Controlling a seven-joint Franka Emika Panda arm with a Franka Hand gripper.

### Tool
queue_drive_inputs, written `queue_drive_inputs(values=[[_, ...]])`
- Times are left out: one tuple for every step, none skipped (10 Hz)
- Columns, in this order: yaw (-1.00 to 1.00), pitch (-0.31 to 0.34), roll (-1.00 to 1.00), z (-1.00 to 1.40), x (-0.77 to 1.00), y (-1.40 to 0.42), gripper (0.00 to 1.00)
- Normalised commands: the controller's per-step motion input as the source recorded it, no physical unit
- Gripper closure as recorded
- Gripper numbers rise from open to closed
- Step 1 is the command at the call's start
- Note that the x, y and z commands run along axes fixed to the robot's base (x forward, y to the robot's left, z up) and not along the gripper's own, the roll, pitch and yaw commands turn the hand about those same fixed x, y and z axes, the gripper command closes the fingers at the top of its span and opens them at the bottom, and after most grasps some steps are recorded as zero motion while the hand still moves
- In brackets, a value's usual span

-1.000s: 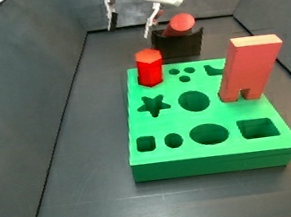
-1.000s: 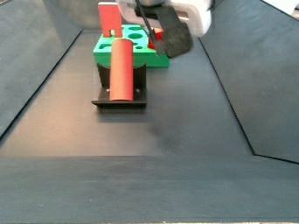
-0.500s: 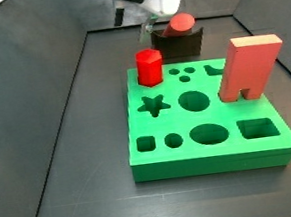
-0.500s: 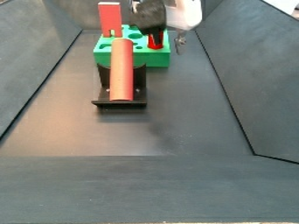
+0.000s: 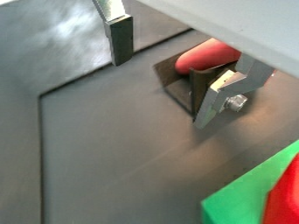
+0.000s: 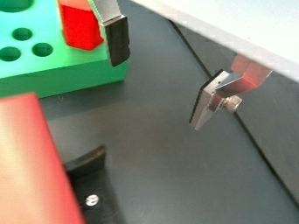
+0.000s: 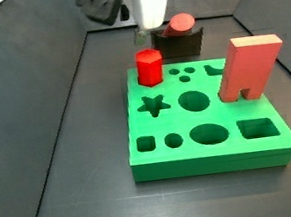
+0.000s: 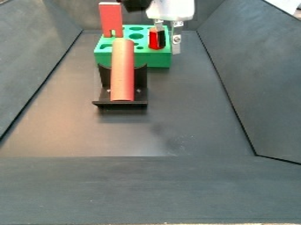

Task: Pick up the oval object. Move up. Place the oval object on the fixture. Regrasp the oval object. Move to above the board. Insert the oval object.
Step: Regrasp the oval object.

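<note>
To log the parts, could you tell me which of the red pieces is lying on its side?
The long red rod, lying across the black fixture; the hexagonal peg and notched block stand upright on the green board.

A dark grey matte floor (image 8: 153, 149) is stretching flat through both side views. Dark sloping walls (image 8: 26, 75) are rising along its sides, meeting it at thin dark seams. Soft, even light is falling from overhead.

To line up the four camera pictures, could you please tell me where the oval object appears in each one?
Wrist view: oval object, its rounded end behind a silver finger.
Wrist view: a large red shape in the near corner.
Side view: on the fixture behind the board, gripper beside it.
Side view: lying lengthwise.
Shared landmark: the green board.
</note>
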Motion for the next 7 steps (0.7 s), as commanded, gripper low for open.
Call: queue_drive_inputs(values=[[-1.00,-0.259,0.62,0.00,-0.04,0.00,0.00],[-0.92,-0.163,0.56,0.00,-0.04,-0.01,0.00],[-0.69,-0.051,0.41,-0.01,-0.04,-0.01,0.00],[-0.49,0.044,0.28,0.00,-0.03,0.00,0.00],[-0.34,0.104,0.19,0.00,-0.03,0.00,0.00],[-0.20,0.149,0.12,0.01,-0.02,0.00,0.00],[-0.15,0.155,0.12,0.01,1.00,0.00,0.00]])
